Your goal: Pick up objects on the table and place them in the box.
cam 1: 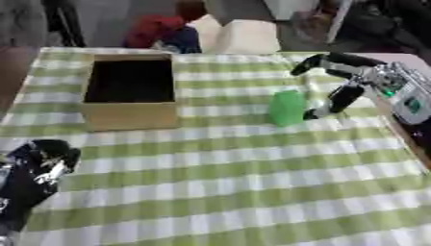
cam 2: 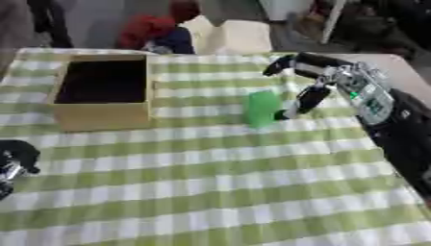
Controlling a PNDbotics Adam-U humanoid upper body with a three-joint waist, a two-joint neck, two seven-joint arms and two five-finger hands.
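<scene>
Right of the box (cam 1: pixel 131 116), the right hand (cam 1: pixel 341 96) is reaching with fingers spread beside the upright green object (cam 1: pixel 287 108), not yet grasping; closing around it comes next.

I found no readable text, label or number anywhere: not on the box (cam 1: pixel 131 115), nor on my hands.

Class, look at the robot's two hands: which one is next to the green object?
The right hand, reaching in from the right beside the upright green object. The left hand sits idle at the lower left, far from it.
</scene>
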